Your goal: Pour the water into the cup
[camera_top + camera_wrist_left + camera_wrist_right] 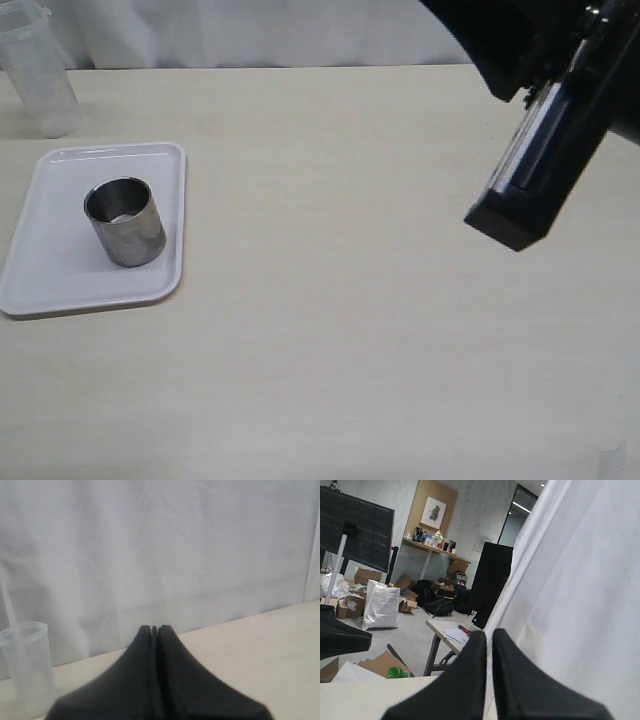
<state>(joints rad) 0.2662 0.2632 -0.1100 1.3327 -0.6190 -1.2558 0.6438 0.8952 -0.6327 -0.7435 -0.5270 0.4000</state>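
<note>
The left gripper [156,628] has its two black fingers pressed flat together with nothing between them, and it points low across the table toward the white curtain [165,555]. The right gripper [489,635] is drawn in to a thin slit and also grips nothing. In the exterior view its arm [540,170] hangs raised over the right side of the table [350,340], well apart from everything else. The cup [125,222], short, brushed grey steel and dark inside, stands upright on a white tray [60,290] at the left of the table. Whether it holds liquid cannot be told. Behind the tray, off it and close to the curtain, stands a taller translucent plastic beaker [40,70]. Any water in it cannot be made out through its cloudy wall.
</note>
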